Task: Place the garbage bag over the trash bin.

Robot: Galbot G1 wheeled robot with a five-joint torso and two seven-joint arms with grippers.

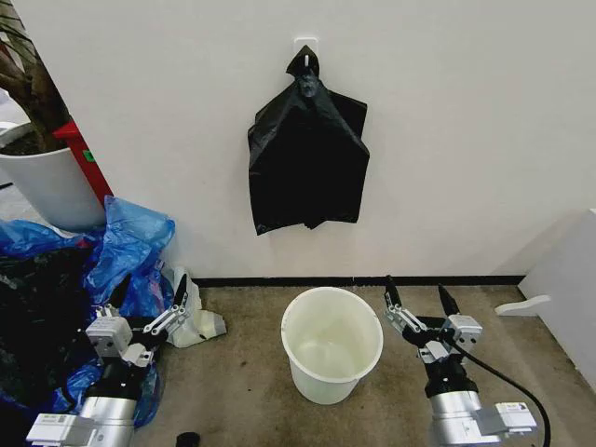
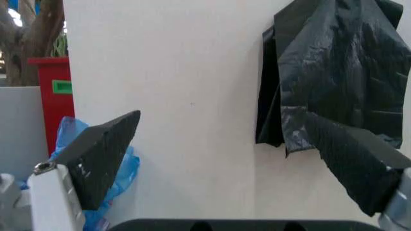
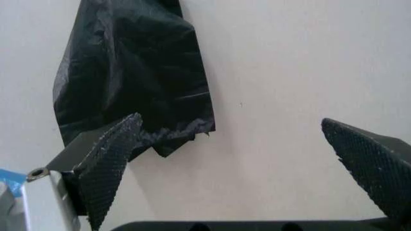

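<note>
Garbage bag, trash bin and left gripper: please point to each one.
garbage bag (image 1: 307,163), head view, middle of the hanging black plastic.
trash bin (image 1: 291,356), head view, outer wall.
left gripper (image 1: 152,300), head view, between its open fingertips.

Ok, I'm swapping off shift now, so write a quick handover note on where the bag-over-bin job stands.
Left gripper: jaws open, empty, low at the left of the trash bin.
Right gripper: jaws open, empty, low at the bin's right.
Garbage bag: hanging from a hook on the wall, above the bin, untouched.
Trash bin: upright on the floor between the grippers, no liner in it.
Done: nothing yet.
Left: take the bag off the hook, open it and fit it over the bin's rim.
</note>
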